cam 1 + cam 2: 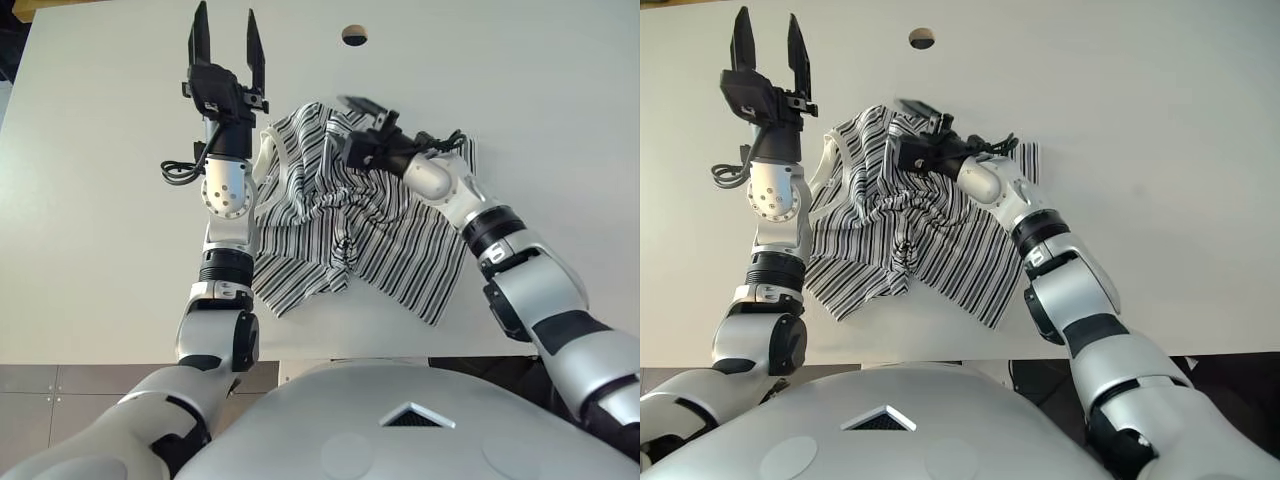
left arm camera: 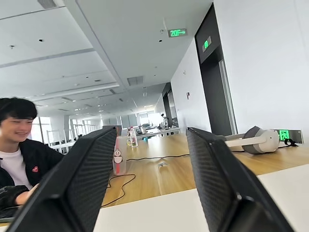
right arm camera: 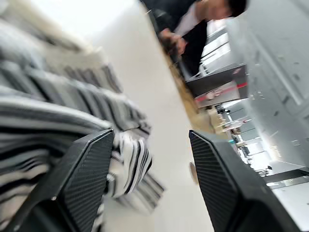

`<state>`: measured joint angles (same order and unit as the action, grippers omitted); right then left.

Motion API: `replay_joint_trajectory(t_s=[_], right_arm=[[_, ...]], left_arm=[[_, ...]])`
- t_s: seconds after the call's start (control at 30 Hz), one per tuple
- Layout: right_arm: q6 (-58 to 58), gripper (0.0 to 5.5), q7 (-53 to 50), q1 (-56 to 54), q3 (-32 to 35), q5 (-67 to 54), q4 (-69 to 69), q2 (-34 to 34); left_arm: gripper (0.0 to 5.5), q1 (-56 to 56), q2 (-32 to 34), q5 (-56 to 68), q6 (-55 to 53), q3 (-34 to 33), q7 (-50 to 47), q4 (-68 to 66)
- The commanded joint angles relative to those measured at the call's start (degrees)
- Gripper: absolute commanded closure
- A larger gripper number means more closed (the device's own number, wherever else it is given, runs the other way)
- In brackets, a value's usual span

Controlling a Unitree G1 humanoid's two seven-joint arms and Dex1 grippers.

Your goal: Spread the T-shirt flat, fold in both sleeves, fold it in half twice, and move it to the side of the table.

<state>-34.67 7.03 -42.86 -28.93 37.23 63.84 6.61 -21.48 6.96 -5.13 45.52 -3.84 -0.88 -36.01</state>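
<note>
A black-and-white striped T-shirt [image 1: 340, 225] lies crumpled in a heap in the middle of the white table [image 1: 100, 260]. My left gripper [image 1: 226, 28] is raised just left of the shirt's far corner, open, its fingers pointing away with nothing between them. My right gripper [image 1: 366, 112] hovers low over the far edge of the shirt, also open. In the right wrist view the striped cloth [image 3: 126, 164] shows below and between the spread fingers [image 3: 84, 174]. The left wrist view shows that gripper's fingers [image 2: 82, 179] spread apart against the room beyond.
A round cable hole [image 1: 354, 35] sits in the table beyond the shirt. Bare tabletop extends to the left and right of the shirt. The table's front edge [image 1: 100, 362] runs close to me. A black cable [image 1: 180, 170] loops at my left wrist.
</note>
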Motion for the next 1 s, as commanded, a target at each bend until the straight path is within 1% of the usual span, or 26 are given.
replay_joint_trajectory(t_s=[0.03, 0.17, 0.27, 0.37, 0.47, 0.57, 0.67, 0.73, 0.83, 0.9, 1.0], right_arm=[[8.11, 2.62, 0.13, -6.61, -3.47, 4.23, 10.25, 1.76], [15.32, 2.62, -0.10, -11.05, -4.08, 5.37, 14.64, 8.13], [18.11, 2.62, -0.12, -12.05, -3.16, 4.78, 15.54, 13.12], [18.90, 2.62, 0.29, -11.34, -1.74, 3.36, 15.71, 16.63], [19.34, 2.62, 0.62, -9.79, -0.87, 3.04, 15.79, 18.30], [20.12, 2.62, 1.03, -8.26, 0.11, 2.51, 15.93, 20.39], [18.90, 2.62, -0.89, -9.09, 2.05, 1.21, 15.46, 21.74], [15.98, 2.62, -6.42, -11.80, 5.94, -1.84, 14.41, 22.59], [11.64, 2.62, -11.86, -15.54, 10.80, -5.73, 13.15, 23.94], [8.85, 2.62, -13.09, -17.48, 12.52, -7.14, 12.48, 24.42], [6.11, 2.62, -13.17, -19.21, 13.30, -7.91, 11.89, 24.09]], left_arm=[[2.84, -0.66, -0.76, -2.73, 0.82, 1.44, -1.83, -0.25], [2.84, -1.12, -0.59, -4.46, 1.16, 2.87, -1.90, -0.63], [2.84, -0.53, 0.25, -5.35, 1.04, 4.99, 0.56, 0.21], [2.84, 0.81, 1.84, -7.98, 0.59, 9.49, 5.11, 2.67], [2.84, 2.21, 2.98, -10.12, -0.74, 14.19, 9.81, 4.76], [2.84, 3.17, 4.20, -14.52, -1.20, 20.34, 14.44, 4.83], [2.84, 4.16, 4.06, -15.11, -1.44, 26.21, 20.41, 5.61], [2.84, 5.19, 3.03, -13.08, -1.74, 30.30, 25.66, 7.43], [2.84, 5.43, 2.84, -13.91, -3.15, 34.07, 29.49, 7.67], [2.84, 5.49, 3.93, -17.49, -4.68, 36.51, 30.60, 7.23], [2.84, 5.99, 7.98, -24.97, -6.29, 40.65, 32.39, 8.02]])
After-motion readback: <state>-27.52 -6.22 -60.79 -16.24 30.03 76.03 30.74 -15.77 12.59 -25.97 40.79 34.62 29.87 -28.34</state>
